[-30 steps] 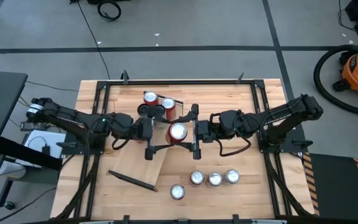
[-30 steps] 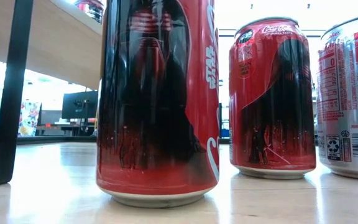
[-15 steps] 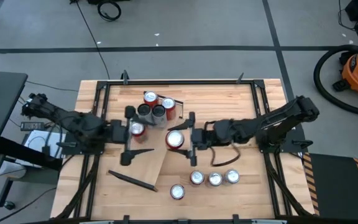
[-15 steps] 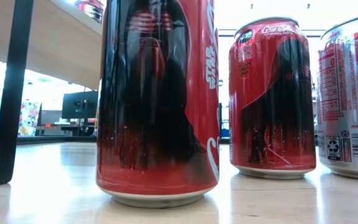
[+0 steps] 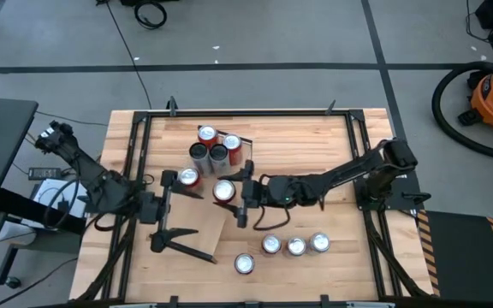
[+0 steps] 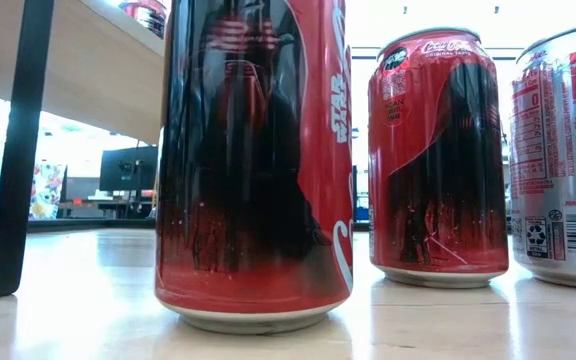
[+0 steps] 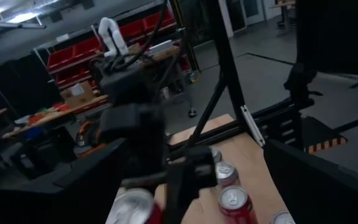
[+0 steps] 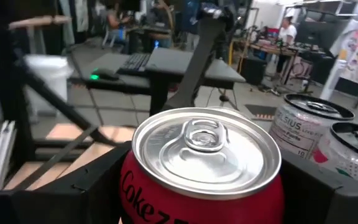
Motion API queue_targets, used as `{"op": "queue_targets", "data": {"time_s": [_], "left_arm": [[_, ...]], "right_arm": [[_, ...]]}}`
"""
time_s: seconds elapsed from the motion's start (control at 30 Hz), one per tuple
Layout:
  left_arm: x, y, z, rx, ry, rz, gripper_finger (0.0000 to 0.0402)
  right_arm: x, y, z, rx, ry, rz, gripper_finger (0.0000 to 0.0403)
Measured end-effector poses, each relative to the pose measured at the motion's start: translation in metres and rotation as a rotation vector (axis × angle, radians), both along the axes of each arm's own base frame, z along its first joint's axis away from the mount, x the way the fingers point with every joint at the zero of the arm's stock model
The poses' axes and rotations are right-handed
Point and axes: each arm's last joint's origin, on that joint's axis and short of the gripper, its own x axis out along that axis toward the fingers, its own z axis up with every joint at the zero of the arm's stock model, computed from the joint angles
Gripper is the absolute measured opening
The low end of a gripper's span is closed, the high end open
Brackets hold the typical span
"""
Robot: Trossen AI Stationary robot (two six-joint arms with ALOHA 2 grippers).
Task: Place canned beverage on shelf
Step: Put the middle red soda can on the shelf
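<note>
High view: the right gripper (image 5: 240,192) reaches far across toward the left, its fingers closed round a red can (image 5: 223,191) that it holds upright over the shelf (image 5: 205,224), the pale plank raised aslant above the tabletop (image 5: 315,137). Keeping the can upright suits a landing on its base. 4 cans (image 5: 213,147) already cluster at the far end of the plank, and 1 more can (image 5: 187,178) stands just left of the held one. The left gripper (image 5: 163,210) sits farther left, near the plank's dark end bar (image 5: 182,248), jaws spread wide and holding nothing; it looks parked clear of the drop spot. A row of 3 cans (image 5: 295,245) and a lone can (image 5: 245,263) wait at the near edge, probably stock still to go up.

Low view: 3 cans fill the frame on the wood, a red one (image 6: 256,160) closest, with neither gripper visible.

Left wrist view: the right arm's dark gripper carrying the can shows across the frame, with red cans (image 7: 232,202) on the plank beyond.

Right wrist view: the red can's silver lid (image 8: 207,149) sits squarely between the dark fingers (image 8: 73,193), so the grip looks centred and firm. 2 cans (image 8: 319,134) stand just beside it, which leaves little room for setting down.
</note>
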Motion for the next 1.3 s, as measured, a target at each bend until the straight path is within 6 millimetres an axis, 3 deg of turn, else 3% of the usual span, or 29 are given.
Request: {"op": "queue_targets", "data": {"time_s": [0.27,0.63,1.0,1.3], "left_arm": [[-0.006,-0.006,-0.006,-0.001,0.010,0.005,0.0387],[-0.004,0.000,-0.008,-0.028,0.032,0.059,0.0387],[0.003,0.009,-0.007,-0.072,0.029,0.116,0.0387],[0.003,0.009,-0.007,-0.079,0.030,0.112,0.0387]], "right_arm": [[0.014,-0.016,-0.015,0.082,-0.024,-0.044,0.0323],[0.022,-0.018,-0.031,0.053,0.032,0.062,0.0323],[0.023,-0.030,-0.033,0.072,0.049,0.047,0.0325],[0.024,-0.035,-0.029,0.088,0.032,0.085,0.0360]]}}
